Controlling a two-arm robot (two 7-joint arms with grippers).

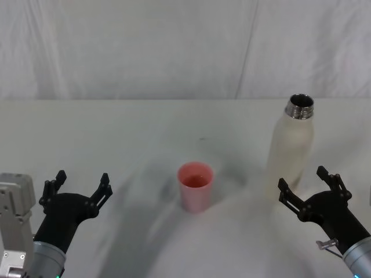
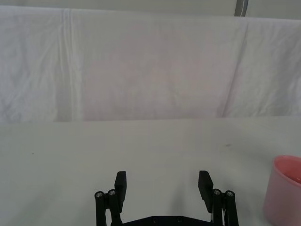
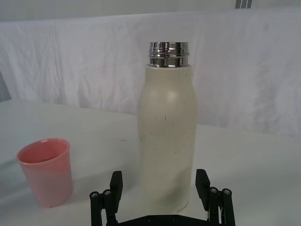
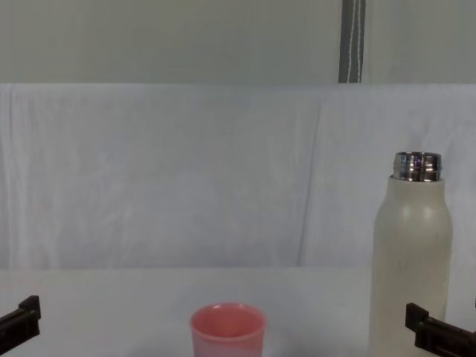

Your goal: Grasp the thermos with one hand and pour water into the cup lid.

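The thermos (image 3: pixel 167 136) is stood upright on the desk (image 1: pixel 116 133), uncapped, just ahead of the right gripper (image 3: pixel 161 186), whose fingers (image 3: pixel 116 184) are spread wide and empty. The cup (image 1: pixel 195 186) is placed between both grippers. The left gripper (image 1: pixel 81 186) is likewise held open, empty.

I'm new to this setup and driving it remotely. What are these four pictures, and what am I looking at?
This is a two-armed robot at a white table. One picture looks down from its head, one looks across from its chest, and each of the other two looks out from a wrist, past that arm's black pincer. The left pincer is open over bare table on the robot's left. The right pincer is open just in front of the thermos, its fingers not touching it. The thermos stands upright with its cap off. The pink cup lid stands in the middle. Nothing is held.
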